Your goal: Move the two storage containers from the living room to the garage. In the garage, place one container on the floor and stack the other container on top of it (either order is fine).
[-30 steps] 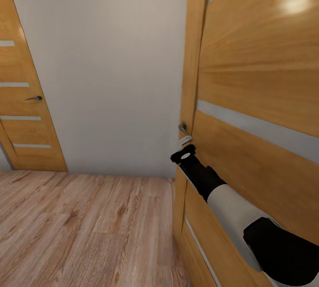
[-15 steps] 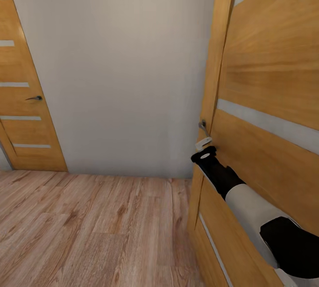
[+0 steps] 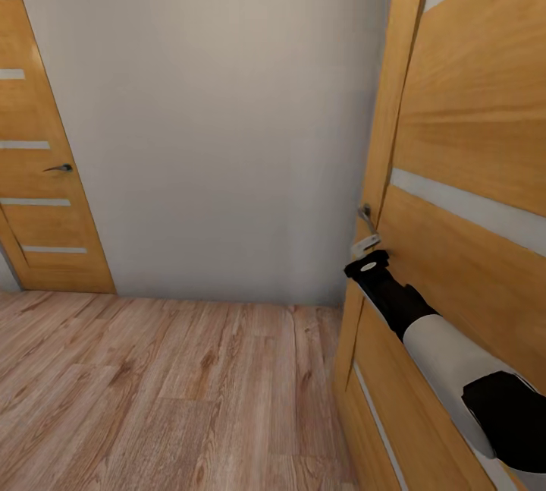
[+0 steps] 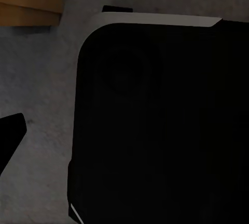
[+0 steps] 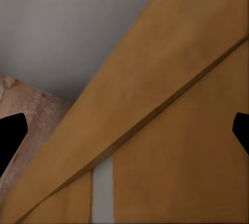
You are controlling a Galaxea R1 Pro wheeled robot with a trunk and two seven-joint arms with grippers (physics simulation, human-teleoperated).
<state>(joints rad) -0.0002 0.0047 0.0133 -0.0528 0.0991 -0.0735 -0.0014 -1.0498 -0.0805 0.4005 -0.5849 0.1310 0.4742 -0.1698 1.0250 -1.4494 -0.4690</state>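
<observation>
Two orange wooden doors with pale horizontal stripes in sight: one shut at the far left (image 3: 45,172), one right beside the robot (image 3: 455,172), its edge swung out from the plain white wall (image 3: 220,119). Right arm (image 3: 425,324) is stretched along that near door, black wrist end just below the small metal lever handle (image 3: 367,216), so my read is it's working the door to get through. Right gripper (image 5: 124,130) looks spread wide in its wrist view, dark fingertips (image 5: 9,135) at opposite edges with bare door panel between, nothing gripped. Left gripper: can't tell, wrist view is mostly a dark rounded body. Light wood plank floor (image 3: 152,392) says hallway; no orange-red bins visible near either gripper, position unknown.
</observation>
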